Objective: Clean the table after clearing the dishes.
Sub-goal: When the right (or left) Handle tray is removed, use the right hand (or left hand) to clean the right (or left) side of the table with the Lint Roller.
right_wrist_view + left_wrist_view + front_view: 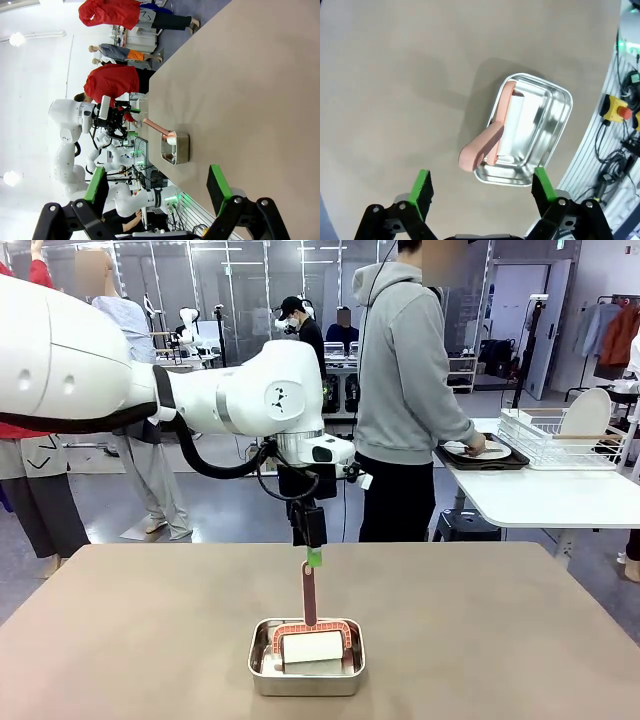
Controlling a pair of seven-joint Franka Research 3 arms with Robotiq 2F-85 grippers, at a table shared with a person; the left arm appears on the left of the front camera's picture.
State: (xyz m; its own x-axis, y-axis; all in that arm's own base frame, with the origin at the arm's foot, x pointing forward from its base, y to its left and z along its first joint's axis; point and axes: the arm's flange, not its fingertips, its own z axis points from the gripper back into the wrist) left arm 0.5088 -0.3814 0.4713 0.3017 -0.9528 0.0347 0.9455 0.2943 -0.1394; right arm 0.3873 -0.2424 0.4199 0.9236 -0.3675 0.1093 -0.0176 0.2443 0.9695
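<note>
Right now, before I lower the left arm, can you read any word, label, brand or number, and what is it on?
No words or numbers can be read.
left arm: a small dark emblem on the joint, no letters legible.
yellow box with a red button: any print is too small to read.
steel pan: no marking visible.

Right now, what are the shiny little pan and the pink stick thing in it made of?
The pan looks like polished metal, likely steel: it mirrors light. The pink handle looks like matte plastic or silicone; I cannot tell which. The white block in the pan may be a foam sponge.
</note>
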